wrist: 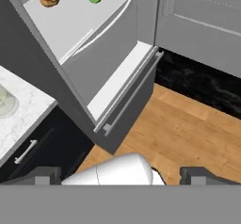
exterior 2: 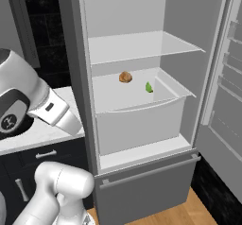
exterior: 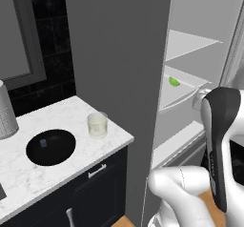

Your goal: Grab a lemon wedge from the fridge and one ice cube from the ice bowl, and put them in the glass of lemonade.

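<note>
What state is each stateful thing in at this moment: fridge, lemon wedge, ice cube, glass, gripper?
fridge: door open.
lemon wedge: lying on the fridge shelf, apart from the brown food item.
ice cube: in the ice bowl on the counter.
glass of lemonade: upright beside the bowl, holding liquid.
gripper: open, holding nothing, outside the fridge.

Setting: a home kitchen. A tall grey fridge [exterior 2: 142,101] is standing open, white shelves and drawer showing. Beside it a white marble counter [exterior: 62,121] is sitting over dark navy cabinets [exterior: 95,183] with bar handles. A black tiled backsplash [exterior: 52,40] is running behind the counter, and wood plank flooring [wrist: 188,129] is lying below.
</note>
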Robot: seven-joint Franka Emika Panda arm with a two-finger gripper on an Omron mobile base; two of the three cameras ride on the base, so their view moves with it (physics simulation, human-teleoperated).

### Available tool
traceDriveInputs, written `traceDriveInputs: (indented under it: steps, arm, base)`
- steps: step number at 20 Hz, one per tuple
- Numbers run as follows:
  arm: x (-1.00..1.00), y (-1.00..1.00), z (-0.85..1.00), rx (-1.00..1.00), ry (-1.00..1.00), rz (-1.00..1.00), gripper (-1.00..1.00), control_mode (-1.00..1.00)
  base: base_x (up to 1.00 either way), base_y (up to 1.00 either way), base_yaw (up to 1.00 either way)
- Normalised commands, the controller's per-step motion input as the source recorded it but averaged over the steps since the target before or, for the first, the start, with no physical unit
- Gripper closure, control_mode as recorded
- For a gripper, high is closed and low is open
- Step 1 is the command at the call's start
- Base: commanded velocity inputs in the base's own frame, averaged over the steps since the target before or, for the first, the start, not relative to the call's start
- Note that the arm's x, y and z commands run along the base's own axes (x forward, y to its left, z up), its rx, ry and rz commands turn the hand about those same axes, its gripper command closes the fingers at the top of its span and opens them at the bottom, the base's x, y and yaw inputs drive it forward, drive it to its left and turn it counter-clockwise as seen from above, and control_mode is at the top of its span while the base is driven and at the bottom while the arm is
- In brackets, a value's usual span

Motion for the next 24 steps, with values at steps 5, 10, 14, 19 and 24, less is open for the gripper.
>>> traceDriveInputs:
  steps: [5,10,14,19,24]
  arm:
    - [0.00,0.21,-0.02,0.00,0.10,0.00,-1.00,-1.00]
    - [-0.05,0.12,-0.18,-0.02,-0.04,0.00,-1.00,-1.00]
    - [-0.11,0.02,-0.11,-0.01,-0.11,0.00,-1.00,-1.00]
    - [-0.08,0.01,-0.06,0.00,-0.11,0.00,-1.00,-1.00]
    - [-0.07,-0.01,0.00,0.00,-0.10,0.00,-1.00,-1.00]
  base:
    - [0.00,0.00,0.00]
    - [0.00,0.00,0.00]
    - [0.00,0.00,0.00]
    - [0.00,0.00,0.00]
    - [0.00,0.00,0.00]
